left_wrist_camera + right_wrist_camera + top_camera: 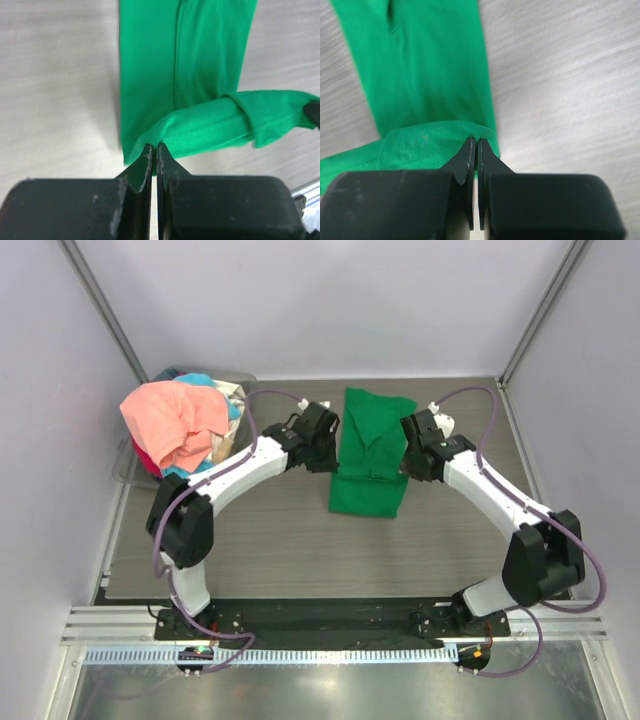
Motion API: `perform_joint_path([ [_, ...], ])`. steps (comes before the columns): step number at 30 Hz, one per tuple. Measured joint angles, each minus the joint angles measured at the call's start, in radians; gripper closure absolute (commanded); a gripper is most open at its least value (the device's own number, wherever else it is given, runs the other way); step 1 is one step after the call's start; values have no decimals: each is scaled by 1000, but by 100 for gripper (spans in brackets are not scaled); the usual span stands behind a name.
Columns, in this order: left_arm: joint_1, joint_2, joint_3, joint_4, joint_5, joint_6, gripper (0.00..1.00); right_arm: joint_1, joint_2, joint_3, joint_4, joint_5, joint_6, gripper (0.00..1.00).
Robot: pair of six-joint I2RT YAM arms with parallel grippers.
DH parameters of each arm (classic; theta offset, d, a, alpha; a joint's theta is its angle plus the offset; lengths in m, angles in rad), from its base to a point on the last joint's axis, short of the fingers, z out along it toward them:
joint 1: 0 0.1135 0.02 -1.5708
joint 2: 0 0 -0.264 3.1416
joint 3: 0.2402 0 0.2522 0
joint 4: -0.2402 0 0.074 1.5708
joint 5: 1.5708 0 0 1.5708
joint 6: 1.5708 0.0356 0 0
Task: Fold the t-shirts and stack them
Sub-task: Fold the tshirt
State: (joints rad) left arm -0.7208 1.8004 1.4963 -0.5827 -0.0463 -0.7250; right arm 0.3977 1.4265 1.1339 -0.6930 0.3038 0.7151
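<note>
Two closed grips hold the green t-shirt [368, 455], a long strip lying in the middle of the counter [270, 540]: the left gripper [154, 150] and right gripper [474, 142] each pinch a raised fold at opposite side edges. Bare counter lies open on both sides. The other t-shirts [180, 425] heap at the far-left corner, mostly hiding the bin [125, 472]; their lower layers cannot be made out.

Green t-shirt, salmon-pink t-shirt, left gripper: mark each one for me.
green t-shirt [368, 495], top external view, on its near folded panel.
salmon-pink t-shirt [172, 418], top external view, on its crumpled upper surface.
left gripper [154, 146], left wrist view, between its fingertips, pinching the green t-shirt's edge.
</note>
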Motion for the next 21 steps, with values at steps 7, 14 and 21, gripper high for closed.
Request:
perform_joint_path([
  [7, 77, 215, 229, -37, 90, 73, 99, -63, 158, 86, 45, -33, -68, 99],
  [14, 112, 379, 415, -82, 154, 109, 98, -117, 282, 167, 82, -66, -111, 99],
  [21, 134, 492, 552, -109, 196, 122, 96, -153, 385, 224, 98, -93, -140, 99],
])
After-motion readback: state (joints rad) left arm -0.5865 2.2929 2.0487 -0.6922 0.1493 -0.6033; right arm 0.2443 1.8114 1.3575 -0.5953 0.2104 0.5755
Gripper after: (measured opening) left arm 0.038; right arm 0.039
